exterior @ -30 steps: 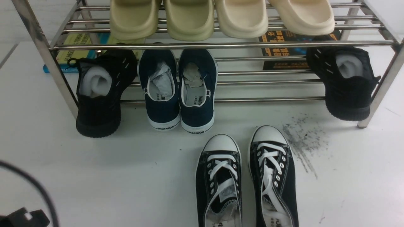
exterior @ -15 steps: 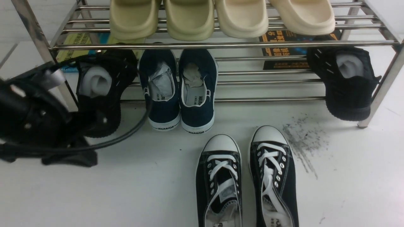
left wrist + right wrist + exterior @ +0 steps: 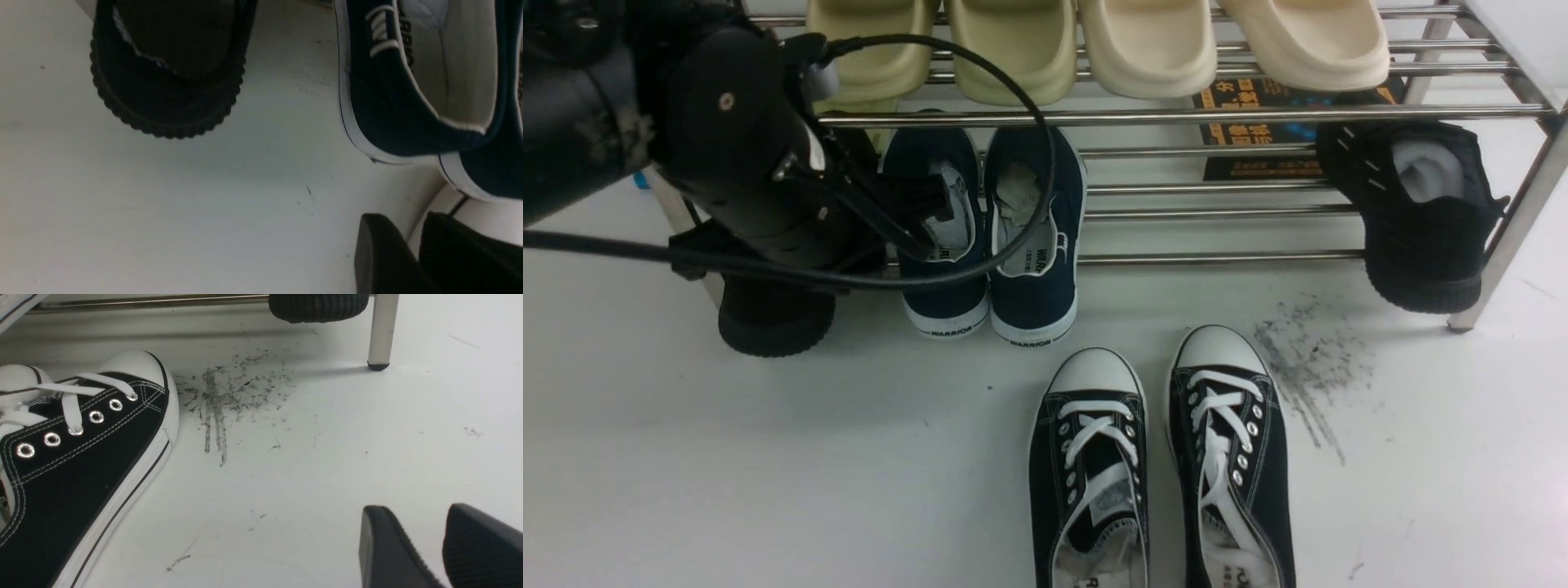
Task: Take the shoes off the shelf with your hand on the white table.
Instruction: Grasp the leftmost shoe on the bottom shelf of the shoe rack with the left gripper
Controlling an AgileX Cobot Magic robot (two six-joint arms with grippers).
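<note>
The navy shoes stand side by side on the lower tier of the steel shelf (image 3: 1176,116), heels toward me: the left shoe (image 3: 943,286) and the right shoe (image 3: 1033,278). My left gripper (image 3: 935,224) reaches in from the upper left and hovers at the left shoe's opening. In the left wrist view the left gripper (image 3: 412,228) has its jaws nearly together with nothing between them, and the left navy shoe (image 3: 388,106) is close by. My right gripper (image 3: 416,518) hovers low over the white table (image 3: 306,477), slightly open and empty.
Black knit shoes sit at the shelf's left (image 3: 776,318) and right (image 3: 1421,245). Cream slides (image 3: 1013,49) fill the top tier. Two black lace-up sneakers (image 3: 1086,465) stand on the table (image 3: 768,474) in front, beside a grey scuff (image 3: 1307,367). A shelf leg (image 3: 382,330) stands ahead of the right gripper.
My left arm has swung up from the lower left, across the left black knit shoe, to the left navy shoe's opening. The shoes have not moved.
</note>
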